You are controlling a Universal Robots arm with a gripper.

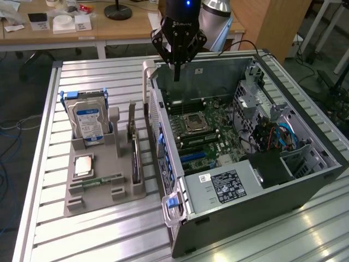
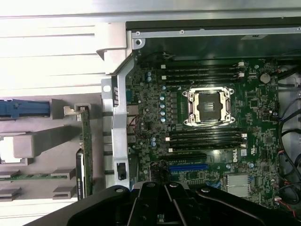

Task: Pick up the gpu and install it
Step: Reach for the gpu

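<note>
Exterior view: a grey holder (image 1: 112, 164) on the tabletop (image 1: 109, 234) carries a blue-labelled hard drive (image 1: 89, 121) upright, a processor chip (image 1: 87, 165) lying flat and a RAM stick (image 1: 102, 179) standing on its long edge. The gpu (image 1: 134, 150) stands on edge along the holder's side nearest the open computer case (image 1: 256, 202). Inside the case lies the motherboard (image 1: 202, 136). The fingers (image 1: 176, 70) are pressed together, holding nothing, and hang over the case's interior, well apart from the gpu.
</note>
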